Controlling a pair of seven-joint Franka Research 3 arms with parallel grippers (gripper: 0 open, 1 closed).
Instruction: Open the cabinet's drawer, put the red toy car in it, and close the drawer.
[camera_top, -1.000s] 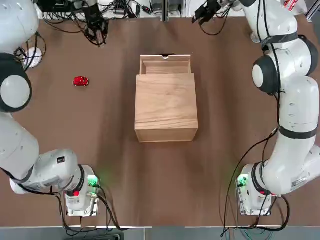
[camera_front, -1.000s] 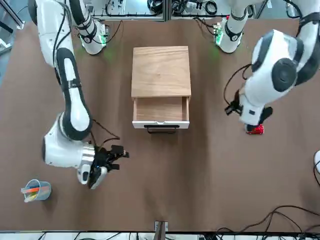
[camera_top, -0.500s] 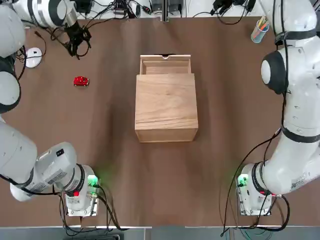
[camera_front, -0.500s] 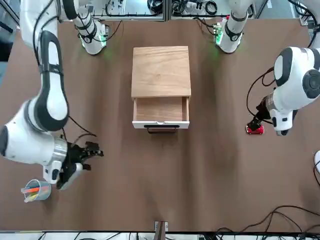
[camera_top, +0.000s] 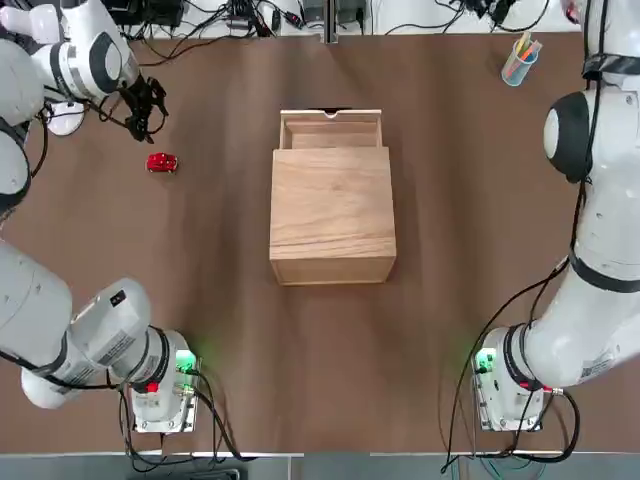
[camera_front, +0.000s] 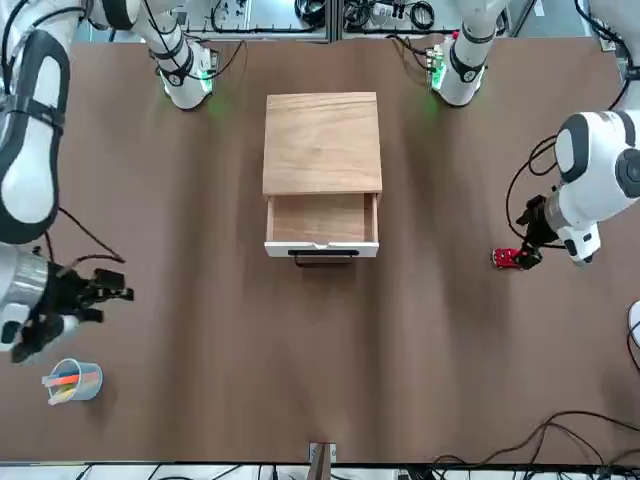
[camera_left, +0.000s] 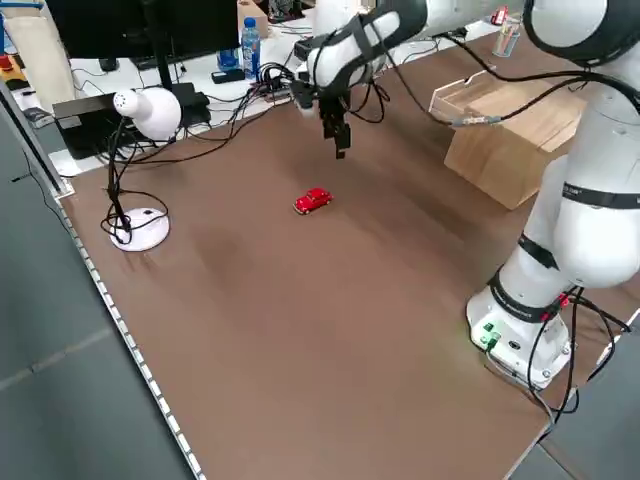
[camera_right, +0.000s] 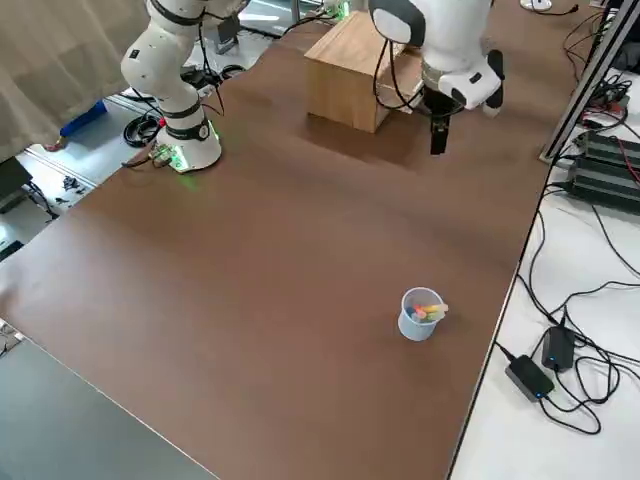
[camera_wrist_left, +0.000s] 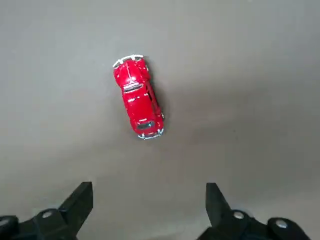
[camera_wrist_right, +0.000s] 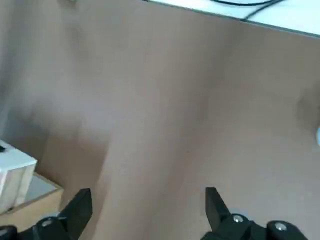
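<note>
Brown worktop (camera_top: 200, 300), drawer (camera_top: 331, 131) already out, and the left end effector (camera_top: 143, 108) hovers spread wide just beside the red toy car (camera_top: 162, 162) near the left edge, car's long axis crossing the finger gap, right end effector (camera_front: 75, 300) open, far away.

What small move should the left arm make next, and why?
Probably lower the open left end effector over the red toy car: the car lies free on the table, not yet between the fingers, and the drawer already stands open.
</note>
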